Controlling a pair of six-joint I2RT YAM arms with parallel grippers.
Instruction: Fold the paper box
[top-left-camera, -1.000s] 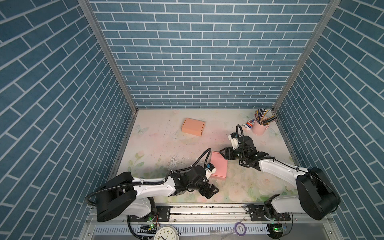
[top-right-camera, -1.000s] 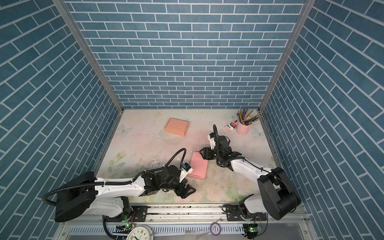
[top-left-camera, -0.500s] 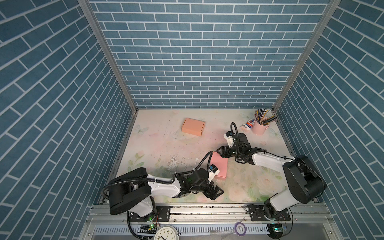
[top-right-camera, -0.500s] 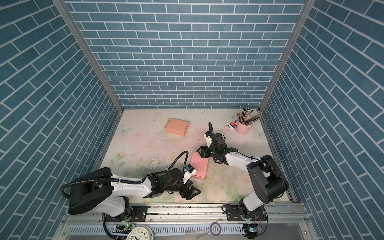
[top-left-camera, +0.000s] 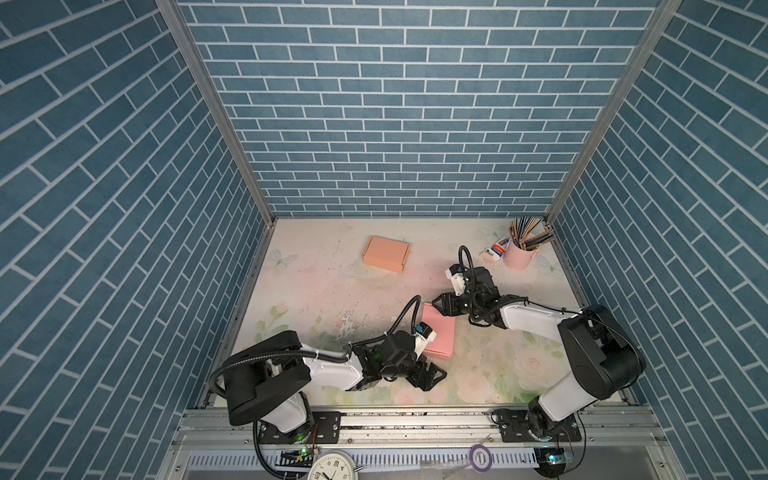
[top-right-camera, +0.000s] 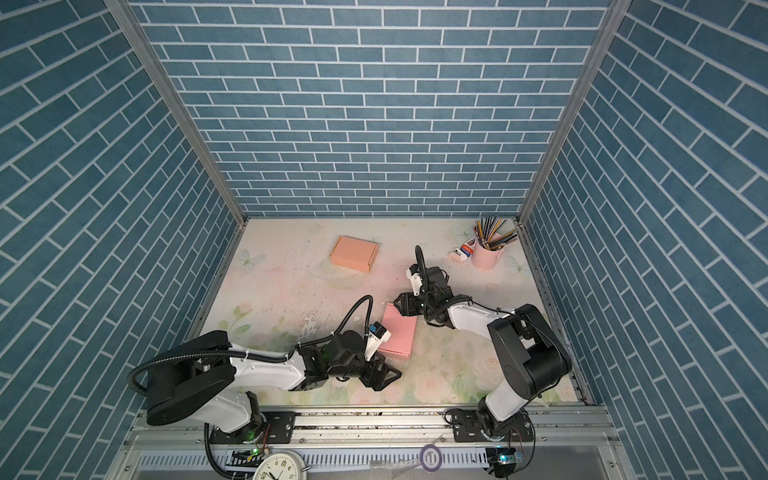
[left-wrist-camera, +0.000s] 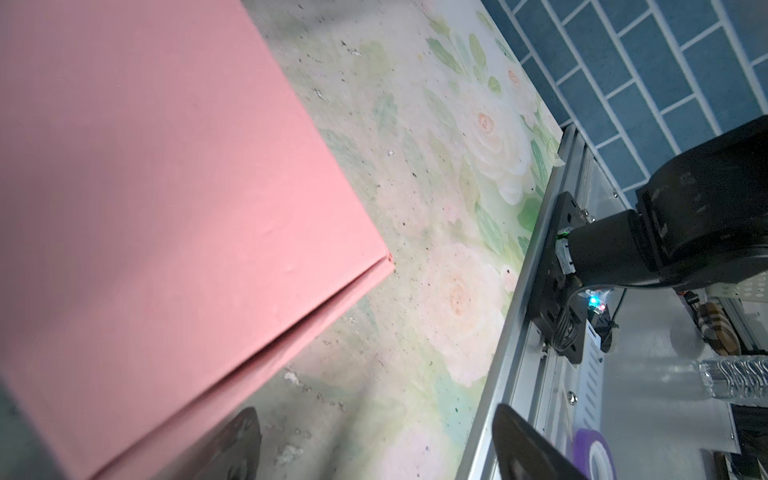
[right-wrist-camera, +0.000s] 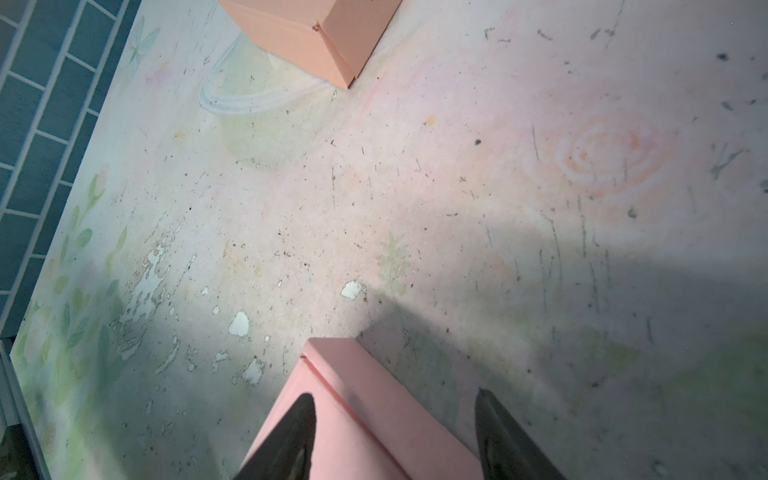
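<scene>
Folding looks all but done, since the pink paper box (top-left-camera: 439, 336) lies shut and flat on the tabletop (top-left-camera: 332, 291), lid down, with only a thin seam showing along one wall in the left wrist view. It sits between the two sets of fingers. The right fingers (right-wrist-camera: 291, 436) stand partly apart astride one corner of it, one over the lid and its partner just off the side wall above bare tabletop. They clamp nothing, and whether the one over the lid touches it cannot be told. That straddle probably serves to press or pin the corner so the lid seats and the box does not slide. The left fingers (left-wrist-camera: 243, 444) are spread wide and hold nothing. The box's opposite end lies just beside one of them, outside the gap, a stance that suits bracing that wall or leaving it alone rather than gripping. Well ahead of the right fingers an orange box (right-wrist-camera: 316, 37), also closed, rests apart from the work, likely an example or a finished one. A pink cup of pencils (top-left-camera: 519, 257) stands well behind them, clear of both arms
</scene>
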